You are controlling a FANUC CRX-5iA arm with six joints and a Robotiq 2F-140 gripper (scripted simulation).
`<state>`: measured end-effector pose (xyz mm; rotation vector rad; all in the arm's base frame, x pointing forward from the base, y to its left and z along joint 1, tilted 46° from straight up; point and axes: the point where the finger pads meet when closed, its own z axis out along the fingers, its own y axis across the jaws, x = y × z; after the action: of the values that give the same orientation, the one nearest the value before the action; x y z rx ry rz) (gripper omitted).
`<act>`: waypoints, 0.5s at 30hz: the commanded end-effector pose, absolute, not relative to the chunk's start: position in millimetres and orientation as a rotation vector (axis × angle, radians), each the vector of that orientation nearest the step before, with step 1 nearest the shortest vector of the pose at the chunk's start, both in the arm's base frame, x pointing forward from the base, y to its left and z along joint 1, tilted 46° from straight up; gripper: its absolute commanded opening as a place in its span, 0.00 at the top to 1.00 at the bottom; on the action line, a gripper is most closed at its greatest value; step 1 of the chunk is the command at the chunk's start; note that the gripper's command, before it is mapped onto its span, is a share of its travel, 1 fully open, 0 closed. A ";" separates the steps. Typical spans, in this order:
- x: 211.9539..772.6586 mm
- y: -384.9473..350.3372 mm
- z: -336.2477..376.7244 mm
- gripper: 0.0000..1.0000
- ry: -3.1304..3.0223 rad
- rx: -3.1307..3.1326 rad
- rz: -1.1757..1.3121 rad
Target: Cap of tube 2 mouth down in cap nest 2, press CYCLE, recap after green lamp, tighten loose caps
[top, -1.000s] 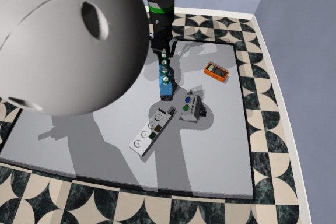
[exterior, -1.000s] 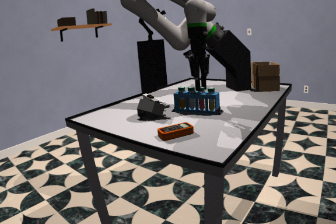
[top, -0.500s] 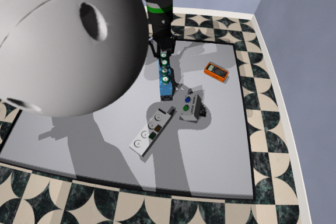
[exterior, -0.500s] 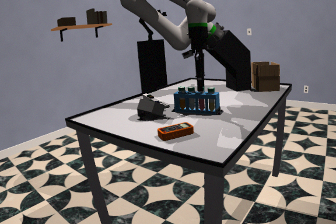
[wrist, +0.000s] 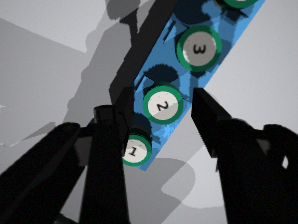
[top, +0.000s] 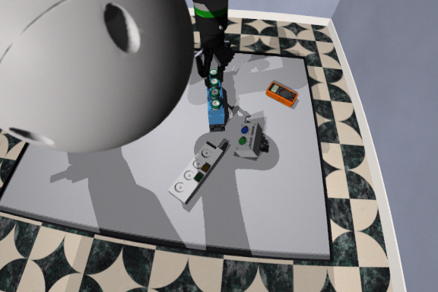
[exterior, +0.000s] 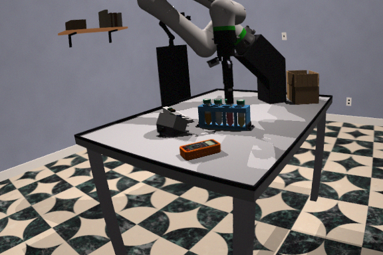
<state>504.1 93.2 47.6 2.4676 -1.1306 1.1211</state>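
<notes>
My gripper [wrist: 162, 102] sits right over the blue decapping station [wrist: 172, 122], fingers spread on either side of the tube 2 cap [wrist: 163, 104], with visible gaps on both sides, so I'm pinching nothing. That cap is on its tube, green rim and white top with the "2" showing. The left finger [wrist: 122, 112] partly overlaps the tube 1 cap [wrist: 134, 150] in the wrist view; the right finger [wrist: 212, 112] hangs past the station's edge over bare table. The tube 3 cap [wrist: 198, 48] is further along the station from the fingers, nothing crowding it.

From the top view, the station [top: 216, 115] runs in a line away from my wrist. The key housing [top: 249, 141] with the blue CYCLE key [top: 244, 129] and green READY key [top: 242, 141] sits just past the station's far end. The cap tray [top: 198, 172] lies angled beside the housing, farther out from the station, all four nests bare; cap nest 2 [top: 197, 163] is open. An orange multimeter [top: 281, 93] rests well off to the station's side, toward the table [exterior: 139, 154] edge. A cardboard box [exterior: 302, 86] stands at a corner, far from the station.
</notes>
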 end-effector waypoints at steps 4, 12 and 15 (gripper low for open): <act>503.9 94.2 48.4 0.59 -1.129 2.469 1.120; 504.1 94.1 48.3 0.59 -1.356 2.411 1.163; 504.1 94.1 48.3 0.59 -1.672 2.301 1.212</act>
<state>503.9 93.7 48.0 2.4164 -1.3496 1.1449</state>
